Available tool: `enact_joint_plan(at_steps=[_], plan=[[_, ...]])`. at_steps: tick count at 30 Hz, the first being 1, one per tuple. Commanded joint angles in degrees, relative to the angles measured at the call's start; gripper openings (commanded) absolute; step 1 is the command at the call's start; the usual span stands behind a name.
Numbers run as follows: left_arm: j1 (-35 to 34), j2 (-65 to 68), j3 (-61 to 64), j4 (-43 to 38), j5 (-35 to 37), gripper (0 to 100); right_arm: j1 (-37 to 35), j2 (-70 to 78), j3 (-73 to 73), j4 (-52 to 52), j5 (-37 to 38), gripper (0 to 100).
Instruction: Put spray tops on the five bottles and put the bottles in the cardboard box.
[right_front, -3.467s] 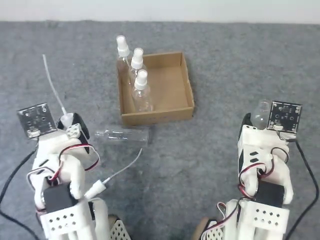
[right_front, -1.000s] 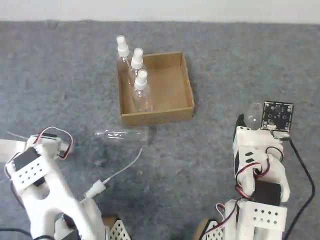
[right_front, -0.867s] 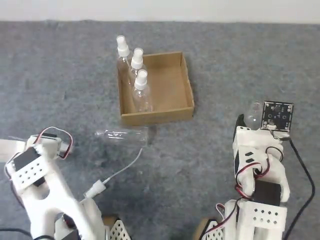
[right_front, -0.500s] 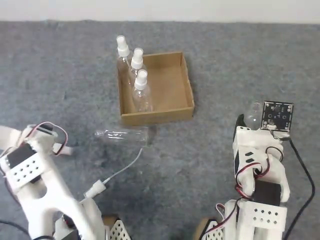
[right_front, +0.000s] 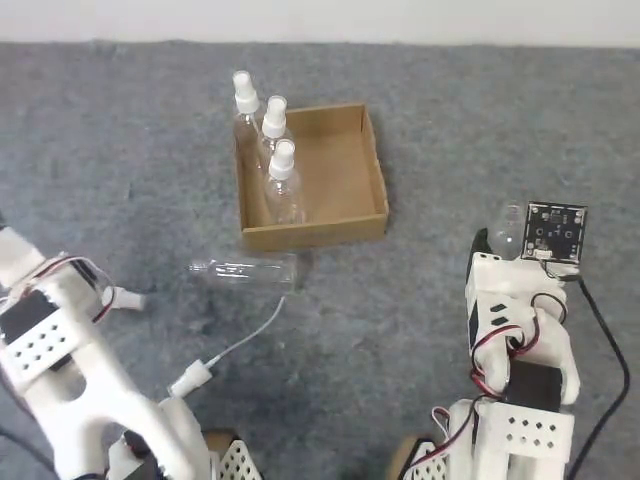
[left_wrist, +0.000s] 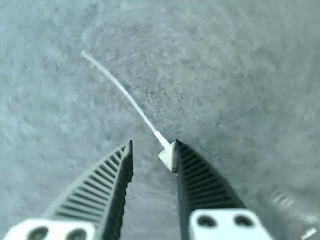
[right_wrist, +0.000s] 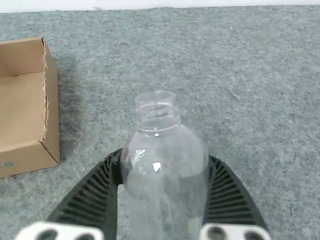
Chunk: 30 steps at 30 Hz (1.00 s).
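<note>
Surface: grey carpet (right_front: 480, 120). On it, a cardboard box (right_front: 340, 170) with three capped bottles (right_front: 283, 185) standing along one wall.

Item, right gripper (right_wrist: 164, 167): clenched on an uncapped bottle (right_wrist: 157, 117), neck pointing out beyond the fingers, well apart from the box.

Item, left gripper (left_wrist: 152, 146): jaws parted, a spray top (left_wrist: 168, 155) resting below the fingers, its tube lying out over the carpet.

Loose: second uncapped bottle (right_front: 245, 270) lying just before the box, spare spray top (right_front: 193, 378) near it.

Step, as judged: capping the fourth bottle. The next move calls for a firm hold on the top, then its tube fed into the held neck.
</note>
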Motion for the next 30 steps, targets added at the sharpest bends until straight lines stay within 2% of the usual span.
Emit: enact_joint_plan(at_steps=[1, 5, 13, 18, 24, 30], plan=[[0.2, 0.0, -3.7, 0.6, -14.2, 12, -0.5, -1.1, -1.1, -1.8, -0.1, 9.3], [0.2, 0.0, -3.8, 2.4, -26.0, 15, -0.4, -1.1, -1.1, -1.8, 0.0, 9.3], [0.6, 0.2, -10.7, 12.4, -39.7, 16, -0.4, -1.1, -1.1, -1.8, 0.0, 9.3], [5.1, 0.2, -11.9, 17.5, -49.3, 16, -0.6, -1.1, -0.5, -2.1, 2.1, 9.3], [6.6, 0.2, -11.6, 19.3, -59.8, 23, -0.6, -1.1, 0.4, -3.5, 2.3, 9.3], [6.4, 0.2, -11.4, 19.0, -73.5, 23, -0.7, -1.1, 0.4, -3.5, 2.3, 9.3]])
